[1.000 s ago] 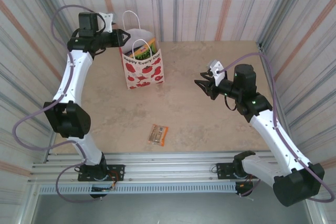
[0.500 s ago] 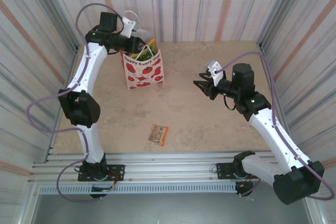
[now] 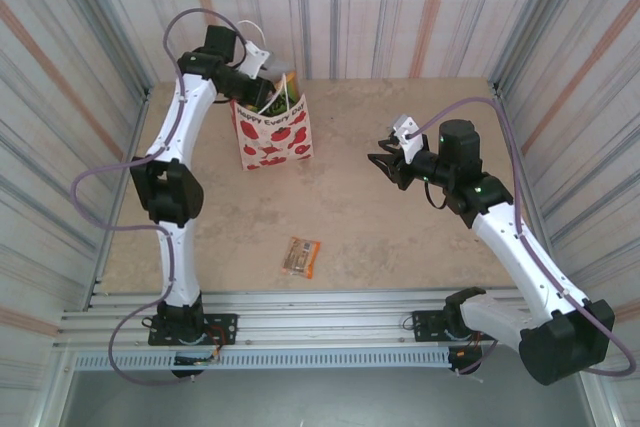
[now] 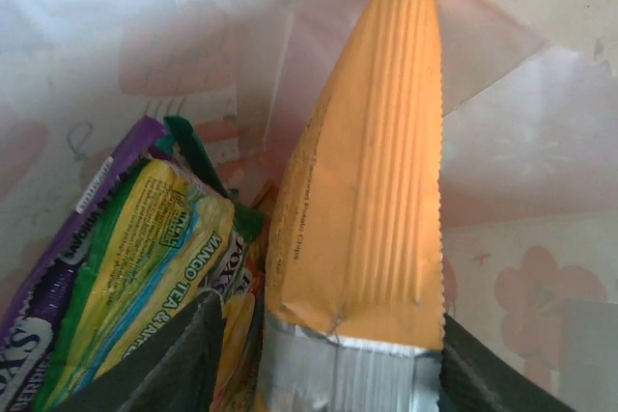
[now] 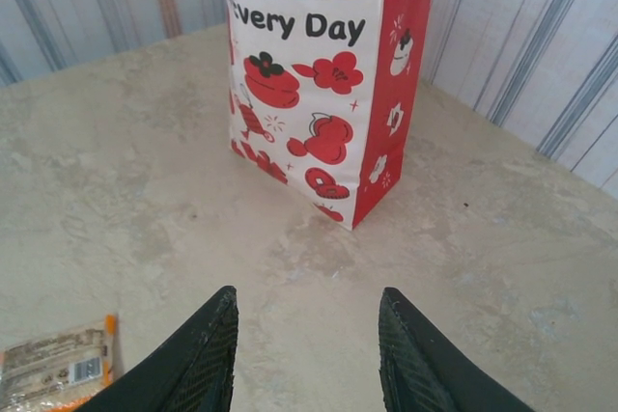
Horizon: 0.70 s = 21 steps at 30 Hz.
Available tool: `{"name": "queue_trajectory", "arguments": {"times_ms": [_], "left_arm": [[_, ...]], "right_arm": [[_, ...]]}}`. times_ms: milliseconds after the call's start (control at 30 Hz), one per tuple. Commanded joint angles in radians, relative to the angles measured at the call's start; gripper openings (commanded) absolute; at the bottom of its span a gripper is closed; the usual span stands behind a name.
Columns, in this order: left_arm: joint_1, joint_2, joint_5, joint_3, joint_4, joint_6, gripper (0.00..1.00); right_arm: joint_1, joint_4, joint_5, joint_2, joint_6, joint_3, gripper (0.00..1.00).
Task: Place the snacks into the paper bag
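Observation:
The white paper bag (image 3: 275,137) with red tomato prints stands upright at the back left of the table. My left gripper (image 3: 265,90) reaches into its mouth from above. In the left wrist view an orange packet (image 4: 372,190) stands between the fingers of my left gripper (image 4: 331,314), inside the bag's walls (image 4: 116,36); the jaws are apart, with a gap on the left side. A yellow-green mango packet (image 4: 145,258) and a purple one (image 4: 97,200) lie beside it. A small brown-orange bar (image 3: 301,256) lies on the table. My right gripper (image 3: 380,164) hovers open and empty, facing the bag (image 5: 319,113).
Striped walls close the table in on three sides. The bar (image 5: 58,369) lies left of and below my right gripper (image 5: 307,294). Bare beige tabletop (image 3: 360,237) stretches between the bag and the right arm. The metal rail with both arm bases (image 3: 320,327) runs along the near edge.
The left arm swung right and brought its gripper from beside the bag's handles into the bag's mouth. The right arm has barely moved.

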Motion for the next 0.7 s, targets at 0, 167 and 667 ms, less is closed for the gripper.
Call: {"name": "queue_trajectory", "arguments": {"times_ms": [0,167,667], "left_arm": [[-0.010,0.021,0.010,0.048,-0.062,0.044,0.41],[-0.009,0.001,0.092,0.069,-0.065,0.037,0.20],[0.069,0.020,0.223,0.086,-0.095,-0.102,0.09]], "right_arm": [[0.008,-0.011,-0.002,0.007,-0.017,0.034,0.40],[0.007,0.000,0.000,0.010,-0.015,0.031,0.40],[0.007,0.006,-0.012,0.010,-0.016,0.031,0.40]]}}
